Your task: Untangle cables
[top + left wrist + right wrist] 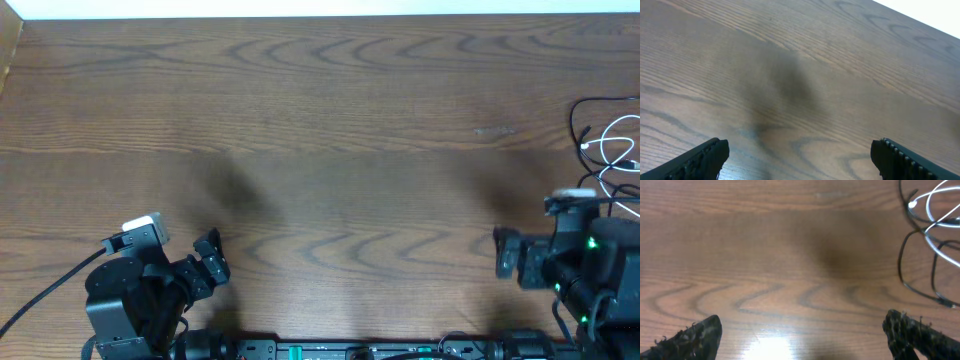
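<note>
Ahead and off to the right of the right gripper (802,335), the black cable (901,265) and the white cable (939,250) lie in loose, overlapping loops on the wooden table (320,100). They sit apart from its fingers and partly run out of view at the right edge. Right gripper: jaws spread wide, holding nothing, wood grain showing under the gap. Left gripper (800,157): likewise wide and empty, high over the table, well apart from both cables, which lie far off to its right.
</note>
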Available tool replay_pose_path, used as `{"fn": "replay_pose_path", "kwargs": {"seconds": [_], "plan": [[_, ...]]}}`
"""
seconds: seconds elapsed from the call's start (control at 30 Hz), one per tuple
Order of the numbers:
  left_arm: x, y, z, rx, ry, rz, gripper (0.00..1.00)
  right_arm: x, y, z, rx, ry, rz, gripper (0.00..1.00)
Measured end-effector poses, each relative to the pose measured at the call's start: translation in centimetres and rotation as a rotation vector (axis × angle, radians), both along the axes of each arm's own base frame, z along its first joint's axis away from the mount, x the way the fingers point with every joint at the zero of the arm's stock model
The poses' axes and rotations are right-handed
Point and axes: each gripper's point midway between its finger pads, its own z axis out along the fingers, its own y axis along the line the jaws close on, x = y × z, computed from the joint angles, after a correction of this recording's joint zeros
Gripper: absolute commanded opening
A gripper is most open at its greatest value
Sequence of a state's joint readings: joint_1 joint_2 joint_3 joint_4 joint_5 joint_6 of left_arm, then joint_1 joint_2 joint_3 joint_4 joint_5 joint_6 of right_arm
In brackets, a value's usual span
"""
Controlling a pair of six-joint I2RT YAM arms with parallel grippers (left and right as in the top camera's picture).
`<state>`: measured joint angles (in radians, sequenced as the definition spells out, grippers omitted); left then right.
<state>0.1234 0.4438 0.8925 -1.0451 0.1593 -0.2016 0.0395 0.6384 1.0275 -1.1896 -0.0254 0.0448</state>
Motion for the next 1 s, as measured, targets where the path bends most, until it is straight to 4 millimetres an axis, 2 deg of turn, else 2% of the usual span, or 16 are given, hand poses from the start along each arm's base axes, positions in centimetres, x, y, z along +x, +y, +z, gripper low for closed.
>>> {"fn": "replay_pose_path", "kwargs": {"seconds": [0.07, 0.13, 0.27, 0.43, 0.6, 0.87, 0.93, 1.0], "plan": [[0.0, 0.0, 0.0, 0.0, 0.0, 0.0, 0.96, 2.3, 0.0, 3.0, -0.002, -0.223, 0.005, 0.99], [0.0, 0.0, 0.0, 0.0, 0.001, 0.0, 0.96, 3.2, 0.1, 4.2, -0.001, -0.344, 0.006, 0.99], [0.0, 0.0, -0.1, 0.0, 0.002, -0.001, 0.96, 3.9, 0.1, 5.0, 0.002, -0.557, 0.008, 0.99], [0.0, 0.0, -0.1, 0.0, 0.003, 0.0, 0.96, 3.7, 0.1, 5.3, 0.004, -0.789, 0.008, 0.99], [0.0, 0.0, -0.1, 0.0, 0.003, 0.0, 0.96, 4.0, 0.1, 3.7, 0.009, -0.958, 0.007, 0.99], [0.0, 0.0, -0.1, 0.0, 0.003, 0.0, 0.96, 5.3, -0.2, 0.7, 0.003, -1.054, -0.006, 0.99], [0.0, 0.0, -0.1, 0.0, 0.002, -0.001, 0.96, 5.7, -0.3, -0.7, -0.003, -1.029, -0.012, 0.99], [0.0, 0.0, -0.1, 0.0, 0.002, -0.001, 0.96, 6.1, -0.4, -3.0, -0.031, -0.954, -0.003, 0.99]]}}
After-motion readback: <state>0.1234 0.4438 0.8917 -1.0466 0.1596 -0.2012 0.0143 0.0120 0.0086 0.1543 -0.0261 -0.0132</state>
